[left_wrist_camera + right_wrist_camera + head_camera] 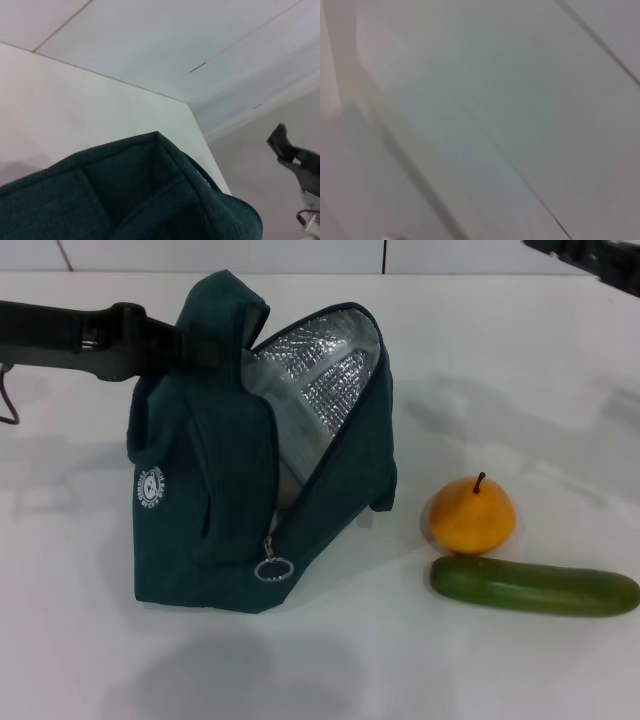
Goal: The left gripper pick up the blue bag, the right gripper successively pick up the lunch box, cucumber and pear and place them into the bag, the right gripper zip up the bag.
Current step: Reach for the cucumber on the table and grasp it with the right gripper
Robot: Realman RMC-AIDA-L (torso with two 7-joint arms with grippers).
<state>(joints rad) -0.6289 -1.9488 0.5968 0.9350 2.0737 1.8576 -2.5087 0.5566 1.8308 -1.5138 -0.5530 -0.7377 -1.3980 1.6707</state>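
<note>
The blue bag [210, 500] stands on the white table, its top pulled up and its mouth open to the right, with silver lining [325, 370] showing. My left gripper [185, 345] reaches in from the left and is shut on the bag's top fabric; the left wrist view shows that fabric [140, 200] close up. Right of the bag, the pear [472, 515] sits upright, with the cucumber [535, 587] lying just in front of it. The right gripper [281, 142] hangs off beyond the table's edge, away from everything. The lunch box does not show in any view.
The zip pull ring [273, 569] hangs at the bag's front lower corner. Part of the right arm [590, 258] crosses the far right corner. Bare white table [500, 390] lies behind the fruit. The right wrist view shows only pale blurred surfaces.
</note>
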